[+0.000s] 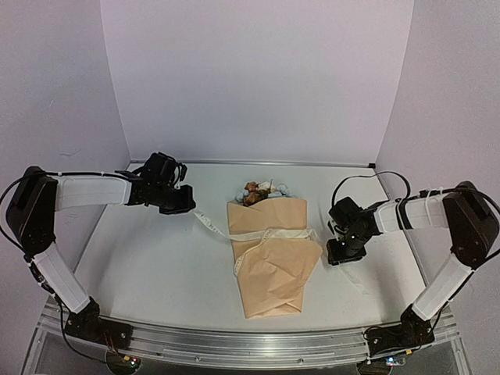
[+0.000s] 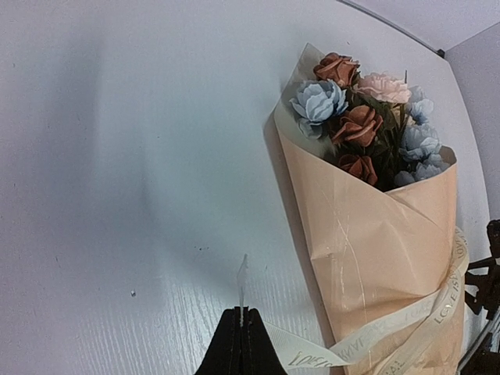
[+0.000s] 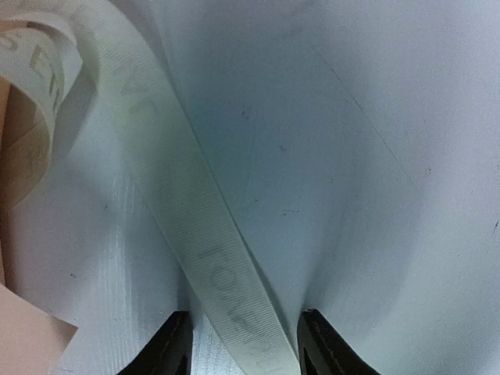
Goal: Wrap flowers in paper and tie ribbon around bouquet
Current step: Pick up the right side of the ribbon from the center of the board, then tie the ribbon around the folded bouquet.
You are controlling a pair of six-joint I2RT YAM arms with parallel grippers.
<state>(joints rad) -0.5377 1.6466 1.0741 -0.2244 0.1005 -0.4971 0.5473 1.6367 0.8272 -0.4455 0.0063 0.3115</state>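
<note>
**Ribbon (image 1: 266, 233) ends readied for tying**

The bouquet (image 1: 269, 258) lies between both grippers, ribbon crossing its waist. The left gripper (image 2: 241, 316) pinches one ribbon end, probably for tension; the right gripper (image 3: 246, 316) straddles the other tail, jaws apart, seemingly poised to grasp

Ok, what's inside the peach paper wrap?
The flowers: blue, rust-brown and one pale pink bloom show at the open top of the paper. Their stems are covered by it and cannot be seen.
</note>
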